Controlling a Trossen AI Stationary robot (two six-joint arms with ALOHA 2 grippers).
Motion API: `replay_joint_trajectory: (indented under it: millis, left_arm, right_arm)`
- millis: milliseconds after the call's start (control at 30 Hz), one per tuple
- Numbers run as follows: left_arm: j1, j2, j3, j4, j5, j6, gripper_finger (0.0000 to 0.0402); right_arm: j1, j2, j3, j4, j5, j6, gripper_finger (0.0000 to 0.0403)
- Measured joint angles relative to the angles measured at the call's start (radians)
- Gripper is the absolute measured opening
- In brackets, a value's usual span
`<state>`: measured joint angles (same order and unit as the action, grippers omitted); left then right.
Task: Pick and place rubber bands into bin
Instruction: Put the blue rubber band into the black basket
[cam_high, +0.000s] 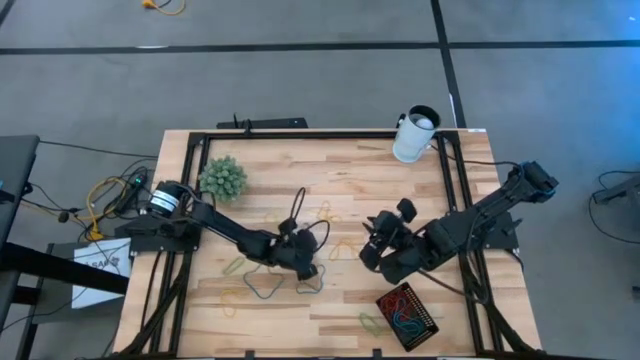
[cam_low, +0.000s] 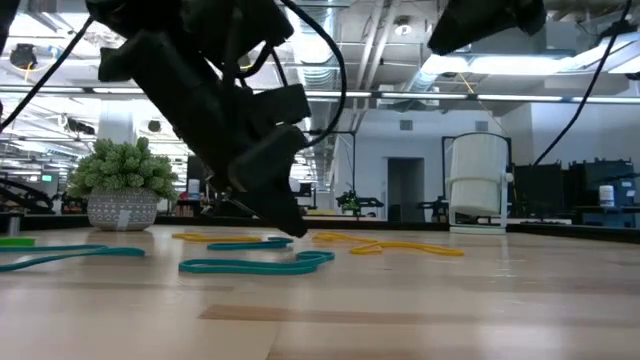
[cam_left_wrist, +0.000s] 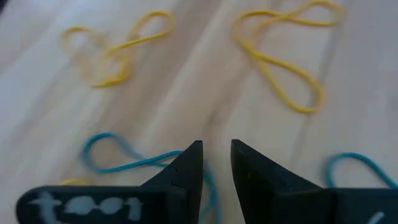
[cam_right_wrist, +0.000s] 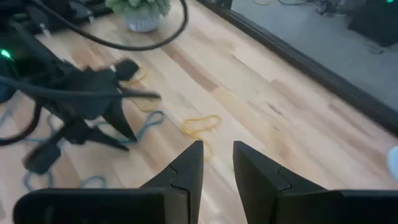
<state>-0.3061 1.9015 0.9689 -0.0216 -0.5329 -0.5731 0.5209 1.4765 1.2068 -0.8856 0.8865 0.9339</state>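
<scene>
Left gripper (cam_left_wrist: 216, 163) hangs low over a blue band (cam_left_wrist: 124, 158), jaws narrowly apart and empty; it could pinch bare wood or snag two loops. Right gripper (cam_right_wrist: 217, 163), also narrowly parted and empty, hovers at three o'clock, bin (cam_high: 407, 313) at five.

rubber bands (cam_high: 262, 287) scattered; bin (cam_high: 407, 314) part-filled.

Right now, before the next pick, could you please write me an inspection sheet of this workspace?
Surface: wooden table in a black frame.
Job's things: rubber bands in yellow, teal and green lie loose on the wood; the bin near the front edge already holds a few.
Clutter: small potted plant; white cup at the back edge.
Grippers: left gripper low over a teal band, fingers a little apart, holding nothing; right gripper raised near the bin, empty.
Cables: black cable loop on the left arm; yellow cables left of the table.
Surroundings: grey floor; no person seen.
</scene>
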Motion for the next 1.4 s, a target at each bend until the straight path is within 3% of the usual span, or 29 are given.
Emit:
replay_joint_trajectory:
  millis: [133,300,367,533,667,800,1200,1400]
  left_arm:
    - [-0.01,-0.004,0.04,-0.102,-0.074,-0.039,0.0073]
    - [-0.01,-0.007,0.06,-0.127,-0.017,-0.108,0.0073]
    - [-0.01,-0.007,0.06,-0.13,-0.015,-0.13,0.0073]
    - [-0.01,-0.007,0.06,-0.149,-0.014,-0.182,0.0073]
    - [-0.009,-0.007,0.06,-0.147,-0.014,-0.184,0.0073]
    - [-0.01,-0.007,0.06,-0.148,0.014,-0.198,0.0073]
    - [-0.015,0.0,0.058,-0.218,0.005,-0.253,0.0073]
    - [-0.015,0.0,0.058,-0.212,-0.008,-0.255,0.0073]
  right_arm:
    - [-0.004,-0.084,0.0,-0.066,0.017,-0.035,0.0083]
    - [-0.065,-0.256,0.001,-0.113,0.018,-0.152,0.0083]
    - [-0.111,-0.334,-0.002,-0.114,-0.033,-0.174,0.0083]
    - [-0.225,-0.493,-0.216,0.05,-0.304,-0.205,0.0083]
    - [-0.287,-0.558,-0.522,0.427,-0.611,-0.239,0.0083]
    - [-0.291,-0.588,-0.715,0.719,-0.715,-0.269,0.0083]
    - [-0.048,-0.524,-0.807,1.028,-0.433,-0.42,0.0083]
    - [0.005,-0.513,-0.807,1.062,-0.316,-0.438,0.0083]
